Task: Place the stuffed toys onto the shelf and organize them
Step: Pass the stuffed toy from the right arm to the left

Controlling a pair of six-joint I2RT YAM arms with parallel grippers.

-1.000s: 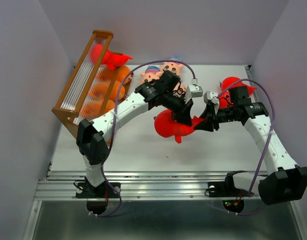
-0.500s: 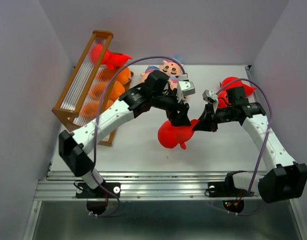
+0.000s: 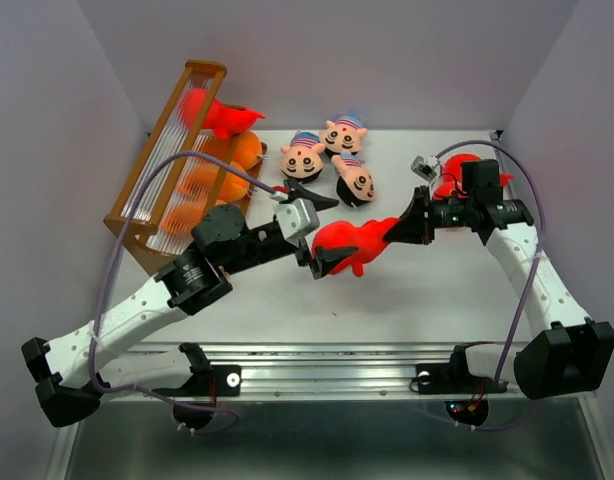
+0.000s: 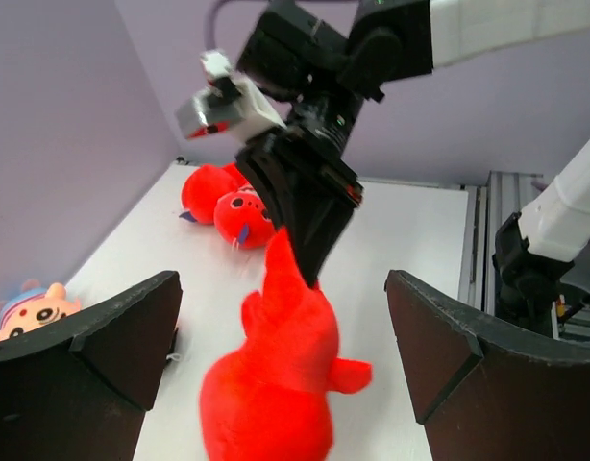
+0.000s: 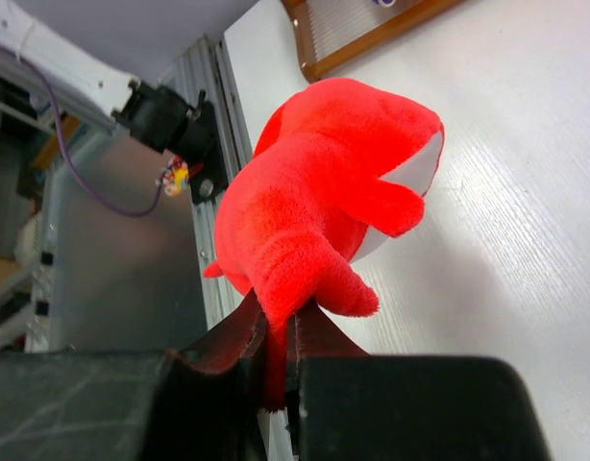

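Right claw (image 3: 395, 232) clamped on tail of red plush toy (image 3: 347, 243) over table (image 3: 287, 300) | left claw (image 3: 327, 230) spread wide, empty, alongside

The white table (image 3: 437, 300) bears the shelf (image 3: 162, 165), three doll heads (image 3: 344, 133) and red toys (image 4: 239, 216).

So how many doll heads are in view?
3: left doll head, rear doll head and right doll head, clustered on the table. More may be hidden.
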